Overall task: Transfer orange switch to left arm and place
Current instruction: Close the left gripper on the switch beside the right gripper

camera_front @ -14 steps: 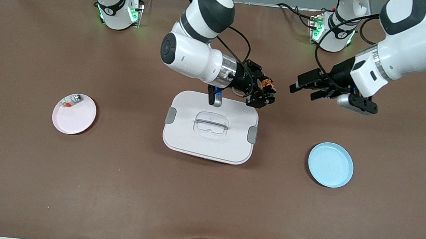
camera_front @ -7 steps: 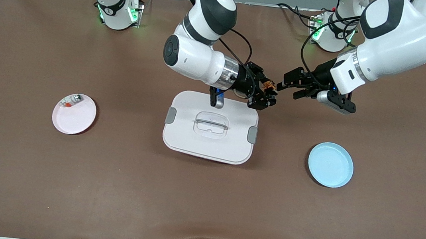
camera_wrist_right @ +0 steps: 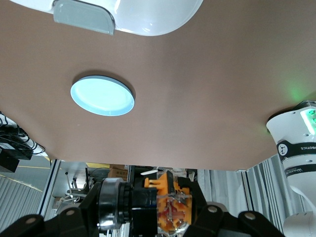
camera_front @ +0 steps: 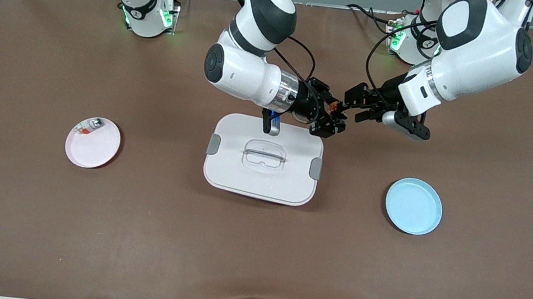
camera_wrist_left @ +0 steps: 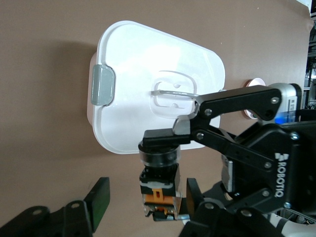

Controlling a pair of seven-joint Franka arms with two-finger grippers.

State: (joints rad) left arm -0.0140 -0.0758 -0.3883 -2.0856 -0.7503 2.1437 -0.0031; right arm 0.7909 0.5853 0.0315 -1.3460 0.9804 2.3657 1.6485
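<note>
While the right gripper (camera_front: 334, 122) is clamping the switch (camera_front: 334, 106), the left gripper (camera_front: 352, 104) is half-open around it; early release risks dropping it by the box (camera_front: 263, 161).

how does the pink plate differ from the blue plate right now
The pink plate carries a small silvery piece with a red bit; the blue plate is bare. The pink plate lies toward the right arm's end of the table, the blue plate toward the left arm's end and slightly nearer the front camera. Both are small, round, flat on the table.
</note>
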